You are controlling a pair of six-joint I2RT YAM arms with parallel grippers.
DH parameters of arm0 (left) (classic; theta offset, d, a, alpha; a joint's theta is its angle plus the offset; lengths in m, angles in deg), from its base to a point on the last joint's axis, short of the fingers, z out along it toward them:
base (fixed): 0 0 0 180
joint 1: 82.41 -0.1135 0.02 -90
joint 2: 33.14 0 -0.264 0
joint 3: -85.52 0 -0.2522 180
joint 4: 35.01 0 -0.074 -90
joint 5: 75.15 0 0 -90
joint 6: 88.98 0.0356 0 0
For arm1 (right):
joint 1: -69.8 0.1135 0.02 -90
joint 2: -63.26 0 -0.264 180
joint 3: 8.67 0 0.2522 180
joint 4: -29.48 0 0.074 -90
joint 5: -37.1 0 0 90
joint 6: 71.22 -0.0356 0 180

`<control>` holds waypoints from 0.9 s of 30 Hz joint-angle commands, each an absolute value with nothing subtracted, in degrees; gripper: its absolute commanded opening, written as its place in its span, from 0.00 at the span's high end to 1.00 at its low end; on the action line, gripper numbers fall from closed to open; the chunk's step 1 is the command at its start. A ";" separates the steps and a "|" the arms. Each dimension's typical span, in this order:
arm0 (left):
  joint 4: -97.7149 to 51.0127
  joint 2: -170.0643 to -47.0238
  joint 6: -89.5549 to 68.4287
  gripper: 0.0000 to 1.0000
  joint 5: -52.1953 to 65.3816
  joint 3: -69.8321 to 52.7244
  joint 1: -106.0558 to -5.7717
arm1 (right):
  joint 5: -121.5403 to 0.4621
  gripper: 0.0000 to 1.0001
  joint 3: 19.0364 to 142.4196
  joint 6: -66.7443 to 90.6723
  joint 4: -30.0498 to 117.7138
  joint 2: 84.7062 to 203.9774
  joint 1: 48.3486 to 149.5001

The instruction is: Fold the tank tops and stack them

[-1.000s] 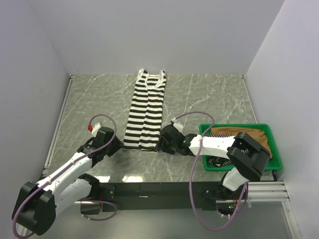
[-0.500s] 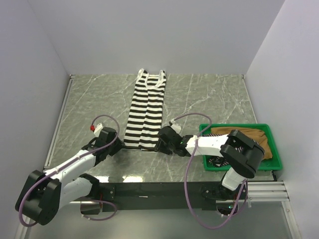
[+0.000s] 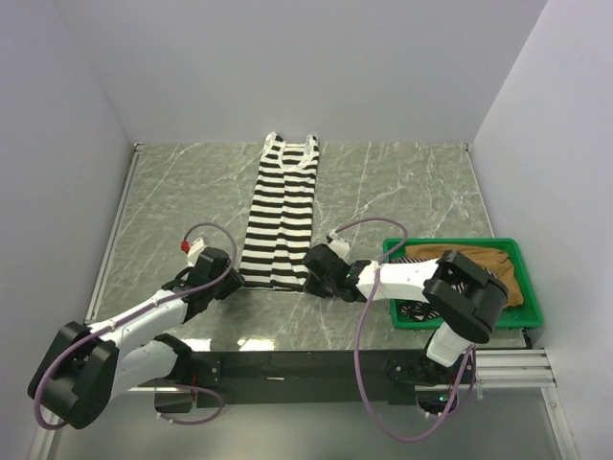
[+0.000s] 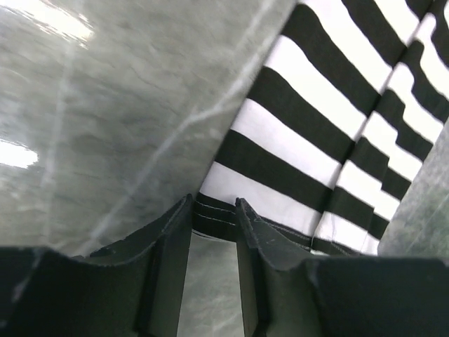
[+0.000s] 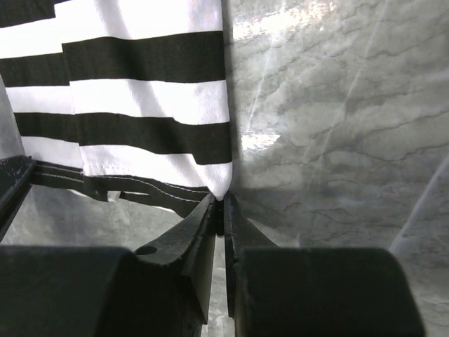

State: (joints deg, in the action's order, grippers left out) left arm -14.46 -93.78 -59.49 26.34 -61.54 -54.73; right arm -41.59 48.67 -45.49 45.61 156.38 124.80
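Observation:
The black-and-white striped tank top [image 3: 281, 216] lies flat and lengthwise on the table, straps at the far end. My left gripper [image 3: 233, 278] is at its near left hem corner. In the left wrist view that gripper [image 4: 214, 205] stands open with a narrow gap, and the dark hem [image 4: 214, 216] lies right at its fingertips. My right gripper [image 3: 308, 278] is at the near right corner. In the right wrist view it [image 5: 219, 201] is shut on the white corner of the striped top [image 5: 140, 105]. The tan-brown tank top [image 3: 479, 261] lies in the tray.
A green tray [image 3: 529, 305] stands at the right near the table's front edge, with thin-striped cloth [image 3: 417, 311] showing on its left side. The right arm reaches leftward from beside it. Walls close the table on three sides.
Both grippers have come down slightly at the hem's near corners. The right jaws have closed onto the right corner, and the left jaws have narrowed at the left corner.

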 commanded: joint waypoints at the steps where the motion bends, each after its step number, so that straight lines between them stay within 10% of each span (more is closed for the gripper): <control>1: -11.41 -95.36 -60.85 0.63 26.45 -62.97 -50.88 | -38.13 0.87 49.30 -43.36 50.53 154.58 125.17; 12: -5.44 -93.79 -67.35 0.99 29.71 -60.69 -40.32 | -37.78 0.99 46.94 -39.58 54.05 150.72 125.96; 27: 9.43 -79.36 -73.08 0.99 34.27 -52.35 -30.47 | -32.42 1.00 50.42 -38.97 66.35 136.91 134.22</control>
